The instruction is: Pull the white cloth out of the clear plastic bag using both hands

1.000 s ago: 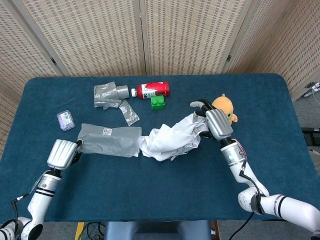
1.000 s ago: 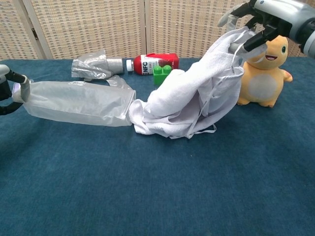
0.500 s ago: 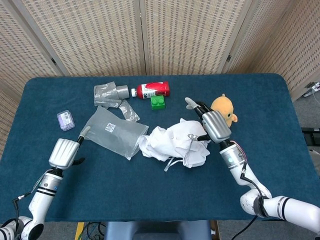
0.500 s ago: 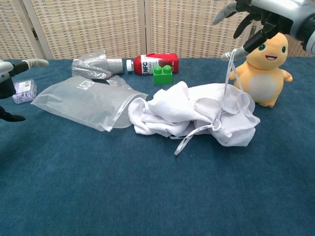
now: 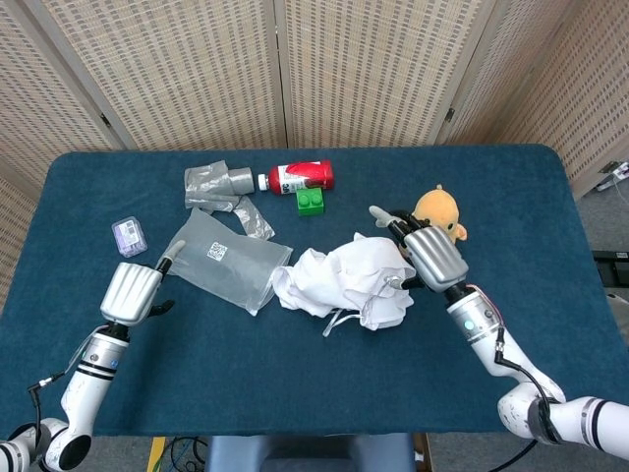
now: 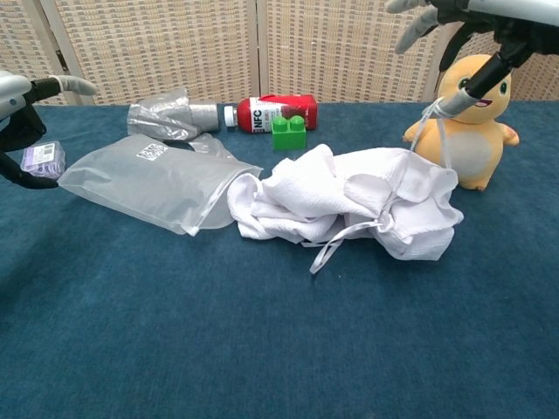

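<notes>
from above, on the blue table (image 5: 295, 393), the white cloth (image 5: 349, 280) lies in a crumpled heap near the middle, and the clear bag (image 5: 221, 265) lies flat just to its left. the bag's open mouth faces the heap, and the cloth's left edge touches it or sits barely inside; i cannot tell which. nearly all the cloth is out, so the pull looks close to finished. the heap's long axis runs left to right, while the bag slants from its far-left corner down to the mouth at the right. the right hand (image 5: 432, 256) hangs over the heap's right end, fingers spread, probably because that was the end being drawn away. the left hand (image 5: 133, 292) sits just off the bag's closed left end, where it would anchor the bag; two of its fingers show, spread apart, in this view.

from the chest camera, the right hand (image 6: 476, 22) is high at the top right with fingers apart, yet a thin cloth string (image 6: 432, 122) is hooked over one fingertip and runs down to the heap. the left hand (image 6: 26, 105) is at the left edge, fingers apart and curved, touching nothing, with a gap to the bag. an orange plush toy (image 6: 467, 118) stands behind the cloth's right end, and a red bottle (image 6: 275, 112) and green block (image 6: 293, 133) lie further back.
</notes>
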Robot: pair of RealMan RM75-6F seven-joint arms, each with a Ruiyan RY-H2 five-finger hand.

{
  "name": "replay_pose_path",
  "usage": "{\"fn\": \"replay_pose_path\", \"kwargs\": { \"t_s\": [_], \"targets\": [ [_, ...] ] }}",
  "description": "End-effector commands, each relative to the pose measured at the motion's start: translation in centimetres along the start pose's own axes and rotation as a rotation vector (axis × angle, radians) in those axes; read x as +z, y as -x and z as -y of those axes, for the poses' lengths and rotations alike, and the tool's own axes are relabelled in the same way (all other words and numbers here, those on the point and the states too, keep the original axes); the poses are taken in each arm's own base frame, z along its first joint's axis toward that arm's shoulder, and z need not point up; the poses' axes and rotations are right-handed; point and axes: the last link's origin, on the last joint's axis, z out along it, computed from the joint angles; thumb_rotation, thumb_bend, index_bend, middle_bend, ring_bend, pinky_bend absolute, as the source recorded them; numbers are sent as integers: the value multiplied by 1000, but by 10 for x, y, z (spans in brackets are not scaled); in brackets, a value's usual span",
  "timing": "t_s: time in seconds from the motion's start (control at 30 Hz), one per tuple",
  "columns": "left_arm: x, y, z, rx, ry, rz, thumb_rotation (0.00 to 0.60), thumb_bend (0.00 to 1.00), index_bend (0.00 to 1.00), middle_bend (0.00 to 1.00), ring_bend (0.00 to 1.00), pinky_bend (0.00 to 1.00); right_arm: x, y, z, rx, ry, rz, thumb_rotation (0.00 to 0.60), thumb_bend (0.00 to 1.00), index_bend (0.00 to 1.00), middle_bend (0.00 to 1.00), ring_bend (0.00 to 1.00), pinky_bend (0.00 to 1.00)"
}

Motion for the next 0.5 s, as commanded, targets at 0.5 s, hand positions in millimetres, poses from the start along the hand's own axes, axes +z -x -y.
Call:
{"fn": "replay_pose_path", "kwargs": {
  "t_s": [0.5],
  "targets": [
    [-1, 4, -10, -7, 21, 6, 600, 0, 119, 854, 745, 944, -34, 5, -6, -55, 78, 308, 600, 0, 91, 211, 103, 346]
  ]
}}
